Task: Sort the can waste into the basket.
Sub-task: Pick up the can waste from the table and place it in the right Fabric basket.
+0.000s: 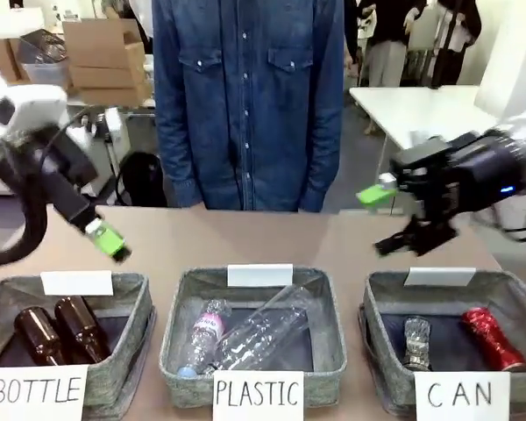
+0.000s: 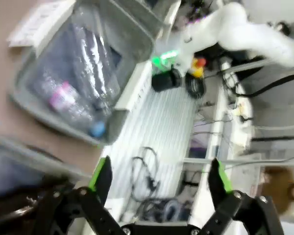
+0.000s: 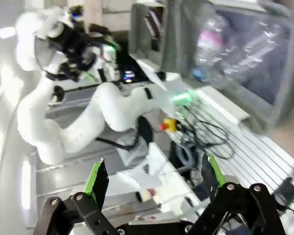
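Observation:
The grey basket [image 1: 501, 280] with the "CAN" sign stands at the front right of the table. Inside it lie the red can [image 1: 492, 338] on the right and the silver can on the left. My right gripper [image 1: 383, 217] hovers above and behind that basket's left corner, open and empty; the right wrist view shows its fingers [image 3: 96, 179] spread wide. My left gripper [image 1: 106, 238] hangs over the far left basket, and the left wrist view shows it open [image 2: 159, 178] with nothing held.
A "PLASTIC" basket [image 1: 177, 298] in the middle holds clear bottles [image 1: 254, 338]. A "BOTTLE" basket [image 1: 138, 289] at left holds two brown glass bottles [image 1: 61, 331]. A person in a denim shirt [image 1: 245, 96] stands at the far edge. Bare tabletop lies behind the baskets.

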Robot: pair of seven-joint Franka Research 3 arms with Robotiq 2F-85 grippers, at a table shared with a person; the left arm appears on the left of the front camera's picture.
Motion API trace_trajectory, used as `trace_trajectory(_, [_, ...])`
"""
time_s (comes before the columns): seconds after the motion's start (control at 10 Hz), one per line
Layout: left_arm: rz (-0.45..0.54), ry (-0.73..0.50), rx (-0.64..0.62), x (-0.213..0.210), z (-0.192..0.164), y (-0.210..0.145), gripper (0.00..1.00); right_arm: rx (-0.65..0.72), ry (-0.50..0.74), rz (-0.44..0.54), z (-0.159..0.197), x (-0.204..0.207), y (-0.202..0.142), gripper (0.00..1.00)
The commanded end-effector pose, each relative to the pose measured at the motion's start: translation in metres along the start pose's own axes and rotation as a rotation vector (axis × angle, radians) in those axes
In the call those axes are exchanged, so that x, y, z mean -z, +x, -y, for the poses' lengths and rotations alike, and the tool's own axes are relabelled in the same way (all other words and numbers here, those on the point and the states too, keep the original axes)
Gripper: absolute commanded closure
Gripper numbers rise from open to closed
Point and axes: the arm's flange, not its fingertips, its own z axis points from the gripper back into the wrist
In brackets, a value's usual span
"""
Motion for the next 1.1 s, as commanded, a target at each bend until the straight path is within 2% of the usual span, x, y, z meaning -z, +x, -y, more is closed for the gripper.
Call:
trace_trajectory(0.0, [0.255, -0.206, -0.298, -0.006, -0.005, -0.032, 0.0, 0.164, 0.214, 0.042, -0.026, -0.003, 0.022, 0.0])
trace_trajectory(0.1, [0.344, -0.203, -0.294, -0.013, -0.009, -0.045, 0.0, 0.211, 0.275, 0.055, -0.026, -0.011, 0.027, 0.0])
trace_trajectory(0.2, [0.537, -0.166, -0.11, -0.026, -0.005, -0.059, 0.0, 0.25, 0.325, 0.045, -0.017, -0.023, 0.031, 0.0])
trace_trajectory(0.3, [0.668, -0.129, 0.051, -0.038, 0.003, -0.069, 0.0, 0.273, 0.332, 0.077, -0.006, -0.037, 0.031, 0.0])
trace_trajectory(0.4, [0.757, -0.034, 0.087, -0.048, 0.008, -0.08, 0.0, 0.287, 0.321, 0.131, 0.005, -0.056, 0.029, 0.0])
trace_trajectory(0.5, [0.472, -0.21, -0.181, -0.056, -0.018, -0.053, 0.0, 0.298, 0.325, 0.19, 0.016, -0.08, 0.024, 0.0])
trace_trajectory(0.6, [0.472, -0.21, -0.181, -0.056, -0.018, -0.053, 0.0, 0.286, 0.292, 0.217, 0.028, -0.097, 0.017, 0.0])
trace_trajectory(0.7, [0.472, -0.21, -0.181, -0.056, -0.018, -0.053, 0.0, 0.279, 0.328, 0.142, 0.012, -0.066, 0.032, 0.0])
trace_trajectory(1.0, [0.472, -0.21, -0.181, -0.056, -0.018, -0.053, 0.0, 0.279, 0.328, 0.142, 0.012, -0.066, 0.032, 0.0])
